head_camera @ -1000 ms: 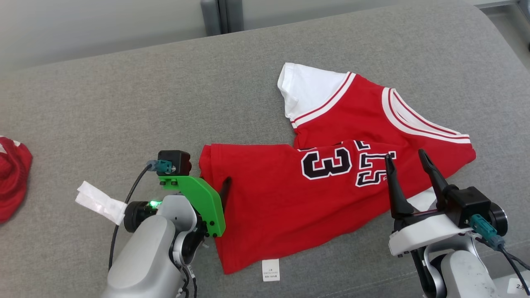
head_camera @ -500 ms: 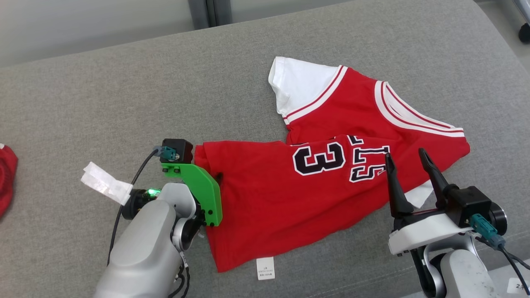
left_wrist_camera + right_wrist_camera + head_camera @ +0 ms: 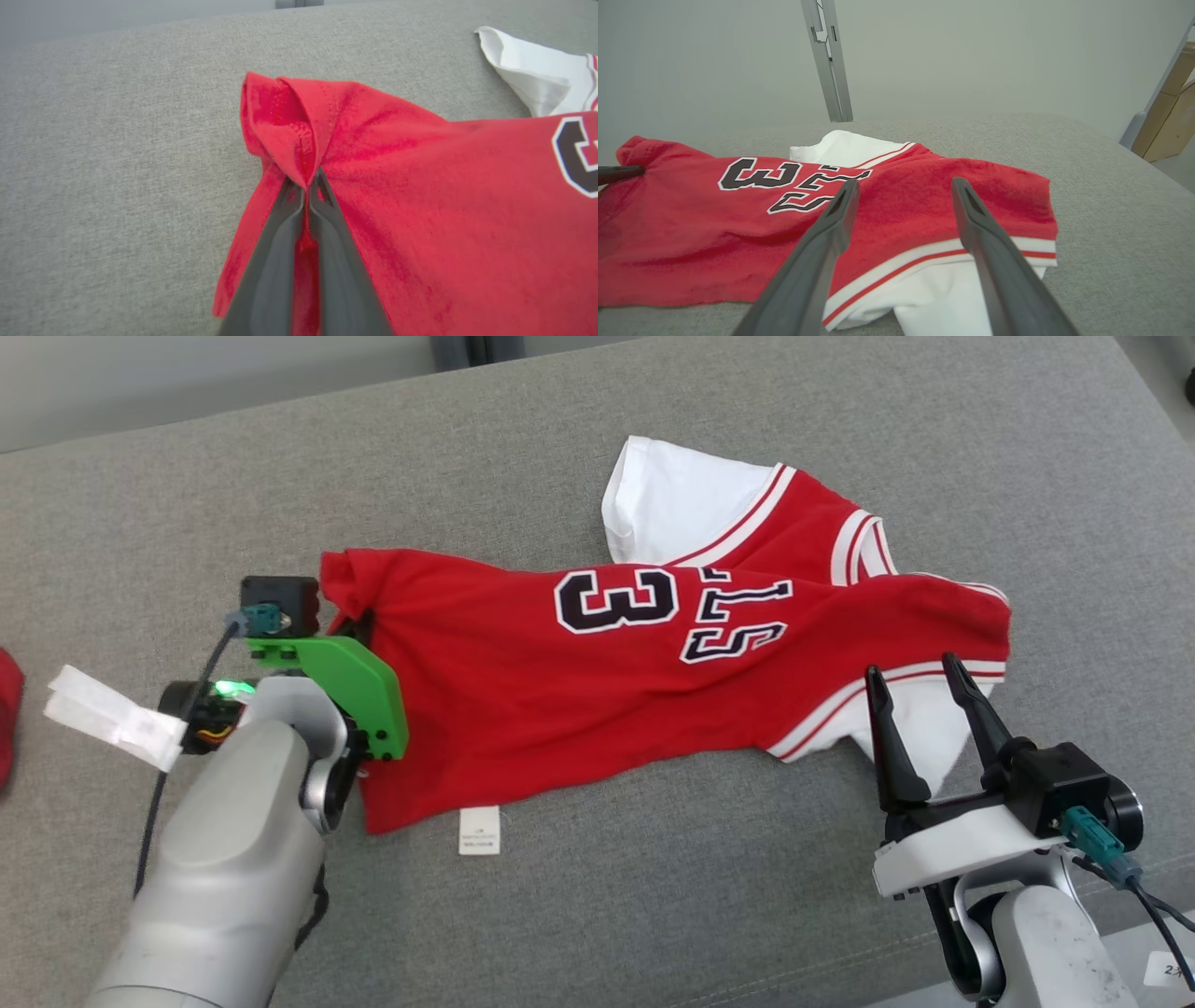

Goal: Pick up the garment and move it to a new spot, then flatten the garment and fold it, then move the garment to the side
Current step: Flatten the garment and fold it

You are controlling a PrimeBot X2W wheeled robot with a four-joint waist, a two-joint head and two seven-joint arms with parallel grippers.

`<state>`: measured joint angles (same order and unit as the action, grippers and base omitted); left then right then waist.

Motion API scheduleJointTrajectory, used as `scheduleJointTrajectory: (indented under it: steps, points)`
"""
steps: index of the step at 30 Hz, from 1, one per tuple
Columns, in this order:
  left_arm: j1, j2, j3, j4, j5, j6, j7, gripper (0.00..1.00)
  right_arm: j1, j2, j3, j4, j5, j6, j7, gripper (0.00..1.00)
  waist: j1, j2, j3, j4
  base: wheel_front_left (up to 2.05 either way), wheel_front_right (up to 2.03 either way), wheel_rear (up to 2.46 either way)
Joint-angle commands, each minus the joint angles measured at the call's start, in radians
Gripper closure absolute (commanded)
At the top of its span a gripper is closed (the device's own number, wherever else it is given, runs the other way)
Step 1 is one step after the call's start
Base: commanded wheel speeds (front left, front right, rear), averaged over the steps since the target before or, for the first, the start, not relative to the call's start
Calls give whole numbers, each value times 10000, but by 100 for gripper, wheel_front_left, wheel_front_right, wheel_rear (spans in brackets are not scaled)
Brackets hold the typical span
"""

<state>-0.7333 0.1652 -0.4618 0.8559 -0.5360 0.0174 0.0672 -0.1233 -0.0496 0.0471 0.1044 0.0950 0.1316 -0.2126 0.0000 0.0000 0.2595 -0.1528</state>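
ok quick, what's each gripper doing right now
left gripper: shut on a red corner of the garment
right gripper: open, holding nothing

Grey woven upholstered surface (image 3: pixel 653 915) across most of the frame, plain pale wall (image 3: pixel 971 56) behind along the top, grey metal upright (image 3: pixel 829 60) at upper centre, tan boxes (image 3: pixel 1169 121) at far right edge, soft even light
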Motion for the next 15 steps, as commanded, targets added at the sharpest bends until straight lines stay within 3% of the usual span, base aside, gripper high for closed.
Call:
scheduleJointTrajectory:
  steps: [1, 10, 11, 12, 13, 15]
  points:
    - [-293, 249, 120, 151, 31, -5, -192, 100, -103, -15, 29, -49, -15, -18, 12, 0, 0, 0, 95, -53, 0, 0, 0]
    - [-1172, 1024, 501, 1087, 0, 87, -992, 100, -246, -15, 114, -95, -90, -18, 33, 0, 0, 0, 358, -217, 0, 0, 0]
    - [-1232, 1039, 497, 1134, 0, -30, -1131, 69, -259, -15, 101, -104, -99, -18, 33, 0, 0, 0, 381, -209, 0, 0, 0]
    - [-1264, 1071, 482, 1174, 16, -103, -1255, 9, -266, -14, 90, -106, -102, -18, 38, 0, 0, 0, 391, -195, 0, 0, 0]
    - [-1296, 1104, 499, 1215, 8, -158, -1430, 0, -269, -15, 75, -99, -106, -18, 44, 0, 0, 0, 390, -162, 0, 0, 0]
    - [-1290, 1046, 525, 1204, -93, -372, -1741, 0, -279, -14, 37, -81, -103, -18, 49, 0, 0, 0, 362, -72, 0, 0, 0]
